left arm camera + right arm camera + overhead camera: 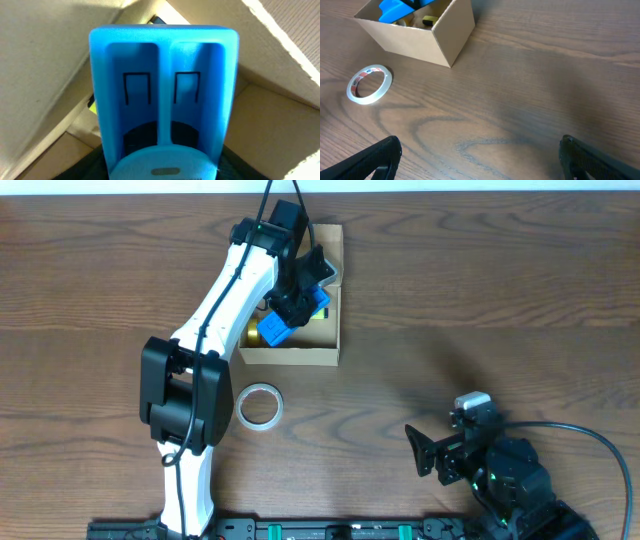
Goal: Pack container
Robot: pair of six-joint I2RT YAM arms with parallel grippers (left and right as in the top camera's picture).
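The container (291, 358) is a tan cardboard box, open at the top, at the table's far middle. My left gripper (301, 298) reaches down into it and is opening around a blue plastic piece (276, 331). In the left wrist view the blue piece (162, 90) fills the frame, with the box's inner walls (272, 117) around it. The box (420, 42) and the blue piece (394, 8) also show in the right wrist view. My right gripper (424, 452) is open and empty near the front right, well above bare table (480, 162).
A clear tape roll (260, 406) lies flat on the table in front of the box, also in the right wrist view (369, 84). A yellow item (254, 335) sits in the box's left part. The left arm spans from the front edge to the box.
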